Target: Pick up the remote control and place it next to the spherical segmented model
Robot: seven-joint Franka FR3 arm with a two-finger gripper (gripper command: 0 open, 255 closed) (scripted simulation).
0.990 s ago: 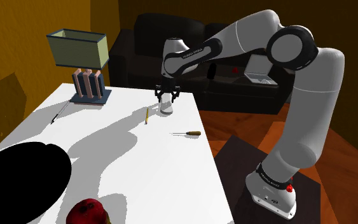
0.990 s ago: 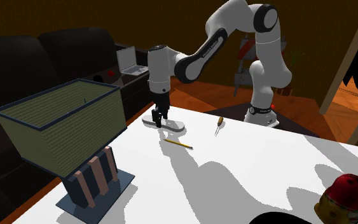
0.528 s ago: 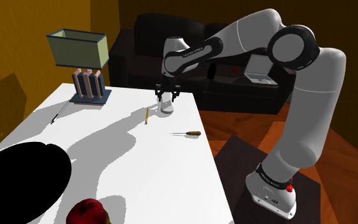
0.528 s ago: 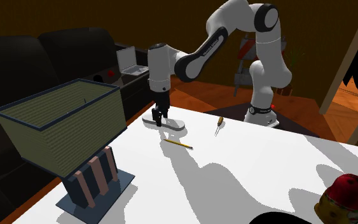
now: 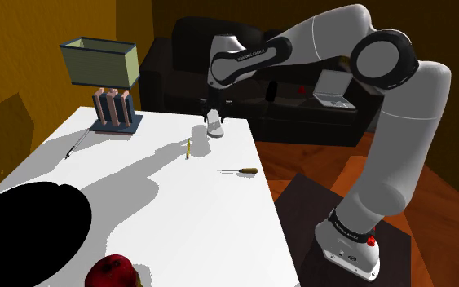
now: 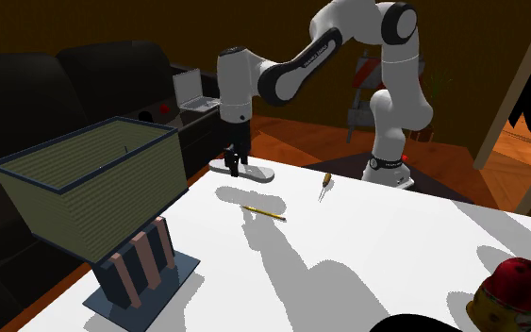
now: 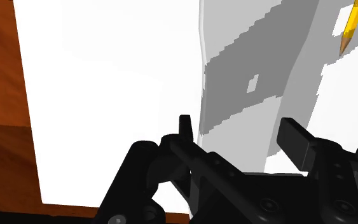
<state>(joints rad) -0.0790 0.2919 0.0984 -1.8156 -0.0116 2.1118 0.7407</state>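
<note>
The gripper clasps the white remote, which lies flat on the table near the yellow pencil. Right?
No: the remote, clasped by the gripper, hangs above the table near the yellow pencil. The second exterior view shows its shadow separate beneath it.

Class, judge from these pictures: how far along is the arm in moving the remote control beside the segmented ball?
Done: the hand is shut on the white remote control, which hangs clear of the table, its shadow apart below it. In hand: the carry. Left: crossing to the red and yellow segmented ball at the table's other end and setting the remote down beside it.
</note>
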